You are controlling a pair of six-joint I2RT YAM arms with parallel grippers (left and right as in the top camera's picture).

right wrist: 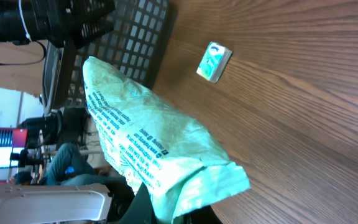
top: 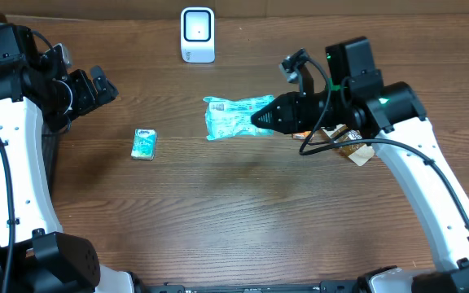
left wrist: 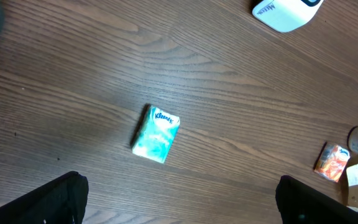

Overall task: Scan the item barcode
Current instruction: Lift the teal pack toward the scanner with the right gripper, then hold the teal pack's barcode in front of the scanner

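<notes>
Turning the green packet (top: 233,116) pinched in the right gripper (top: 256,120) so its printed side faces the white scanner (top: 197,34) at top centre looks key; the left gripper (top: 103,88) gapes empty.

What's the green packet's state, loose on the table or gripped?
Gripped: the right pincer is shut on one end of the green packet, which juts out from it in the wrist view.

Dark wood-grain table (top: 243,212), even light; bkgd past its edge: black mesh bin (right wrist: 135,37), red-lit screen (right wrist: 2,140).
</notes>
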